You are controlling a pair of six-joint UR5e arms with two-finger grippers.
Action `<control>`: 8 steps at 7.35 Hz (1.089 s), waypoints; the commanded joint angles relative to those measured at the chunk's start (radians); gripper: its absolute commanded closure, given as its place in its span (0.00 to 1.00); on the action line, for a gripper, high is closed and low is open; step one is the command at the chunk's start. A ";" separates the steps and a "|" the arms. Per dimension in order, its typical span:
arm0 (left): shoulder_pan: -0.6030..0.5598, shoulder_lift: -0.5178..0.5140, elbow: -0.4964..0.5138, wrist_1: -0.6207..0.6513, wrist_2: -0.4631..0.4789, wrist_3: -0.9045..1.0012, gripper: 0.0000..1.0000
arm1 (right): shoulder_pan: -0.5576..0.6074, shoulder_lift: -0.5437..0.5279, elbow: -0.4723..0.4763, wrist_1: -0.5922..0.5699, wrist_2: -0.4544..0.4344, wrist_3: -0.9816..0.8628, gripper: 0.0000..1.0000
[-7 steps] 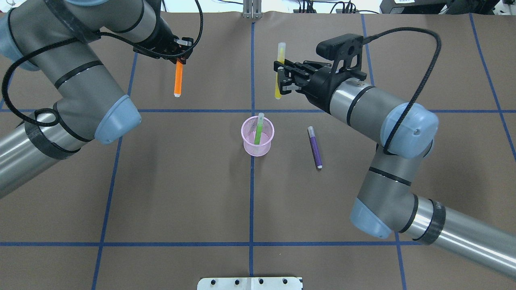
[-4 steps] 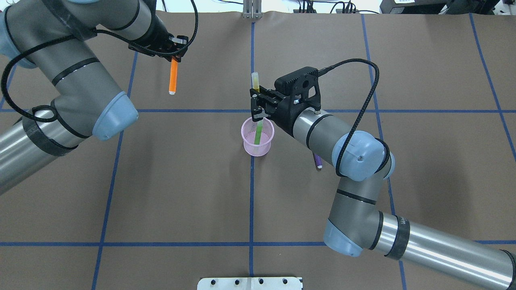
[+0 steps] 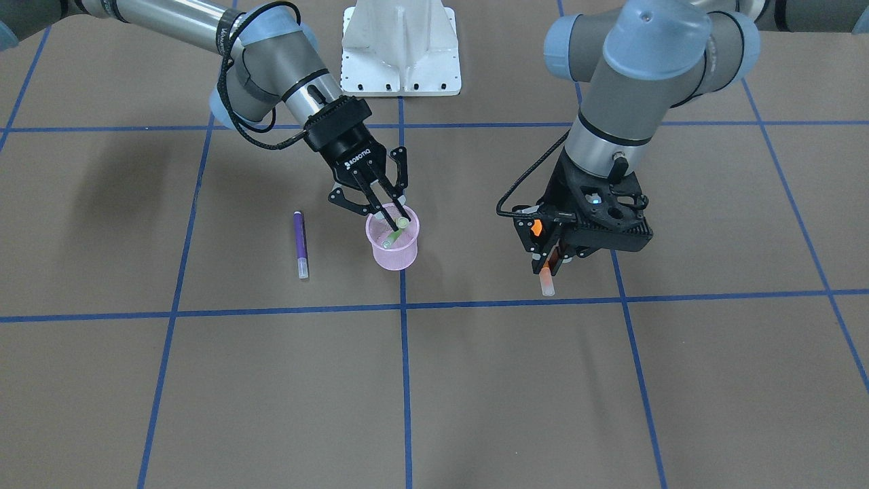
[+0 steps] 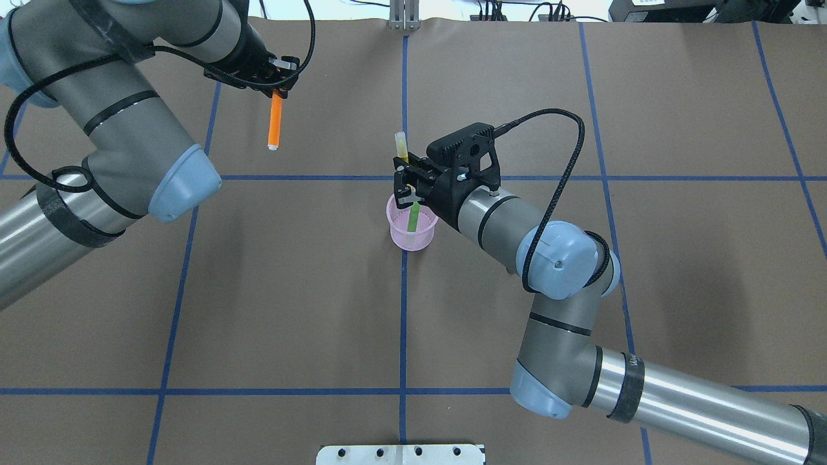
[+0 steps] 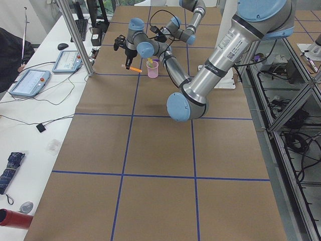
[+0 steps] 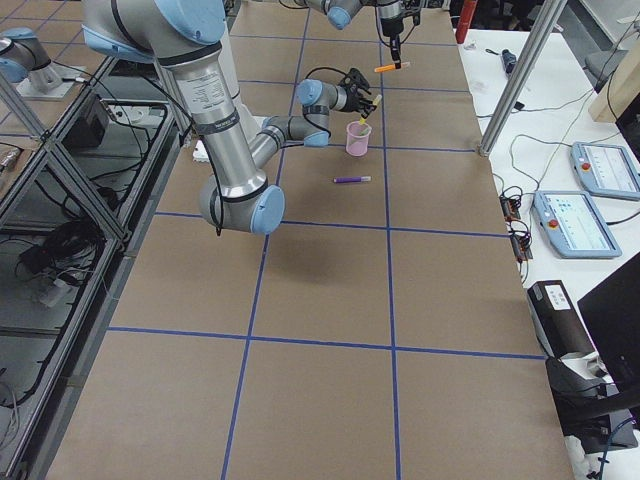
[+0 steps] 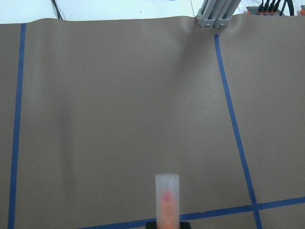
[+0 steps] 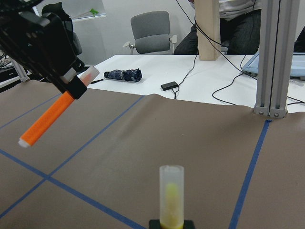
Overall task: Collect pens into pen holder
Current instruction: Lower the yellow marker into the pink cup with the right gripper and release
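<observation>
The pink mesh pen holder (image 4: pixel 413 234) stands at the table's middle with the green pen (image 4: pixel 412 218) leaning inside it. My right gripper (image 4: pixel 407 187) is shut on the yellow pen (image 4: pixel 401 146) and holds it upright over the holder's far rim, also seen in the front view (image 3: pixel 394 221). The yellow pen's pale cap shows at the bottom of the right wrist view (image 8: pixel 171 193). My left gripper (image 4: pixel 278 90) is shut on the orange pen (image 4: pixel 275 123) and holds it in the air at the far left. The purple pen (image 3: pixel 299 243) lies on the table beside the holder, hidden under my right arm in the overhead view.
The table is covered in brown paper (image 4: pixel 291 290) with blue tape lines. A white base plate (image 3: pixel 400 47) stands at the robot's side. An aluminium post (image 4: pixel 404 16) stands at the far edge. Desks with tablets (image 6: pixel 590 195) lie beyond it.
My right gripper has lowered the yellow pen to just over the holder's rim. My left gripper has drifted slightly left with the orange pen.
</observation>
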 commanded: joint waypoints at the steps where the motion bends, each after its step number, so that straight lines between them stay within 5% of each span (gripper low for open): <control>1: 0.000 -0.001 0.006 -0.002 0.000 0.000 1.00 | -0.023 0.002 -0.073 0.076 -0.039 0.000 1.00; 2: 0.001 -0.001 0.006 -0.002 0.000 0.000 1.00 | -0.024 0.001 -0.096 0.101 -0.040 0.000 1.00; 3: 0.001 -0.001 0.006 -0.002 0.000 0.000 1.00 | -0.026 0.004 -0.095 0.102 -0.040 0.001 0.78; 4: 0.000 -0.001 0.006 0.000 0.000 0.000 1.00 | -0.032 0.005 -0.093 0.103 -0.043 0.004 0.05; 8: -0.017 -0.008 0.004 0.003 -0.002 -0.001 1.00 | -0.021 -0.007 0.052 0.030 0.014 0.018 0.01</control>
